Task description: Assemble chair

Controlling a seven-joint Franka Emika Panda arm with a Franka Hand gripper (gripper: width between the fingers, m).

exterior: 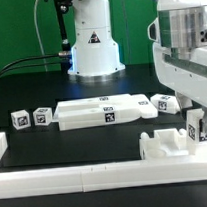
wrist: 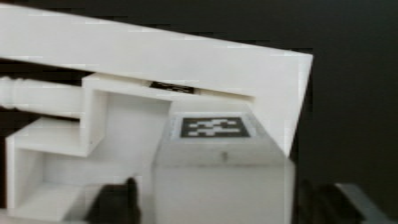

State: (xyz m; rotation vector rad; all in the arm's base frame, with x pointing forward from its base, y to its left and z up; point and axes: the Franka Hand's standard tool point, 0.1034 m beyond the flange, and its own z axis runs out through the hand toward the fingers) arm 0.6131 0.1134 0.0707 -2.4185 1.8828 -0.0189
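Quick tally, going off the long slab [exterior: 97, 112]: just one of that, two small tagged blocks [exterior: 19, 119] [exterior: 40, 117] off its exterior view's left end, a third block [exterior: 168, 104] by its other end, and one notched piece [exterior: 163, 144] on its camera side.

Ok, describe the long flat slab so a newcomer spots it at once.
Start at the robot's white base at the back of the black table; a row of white tagged parts lies before it. The slab sits mid-row, long, low and carrying several tags; the small blocks flanking it are stubby cubes.
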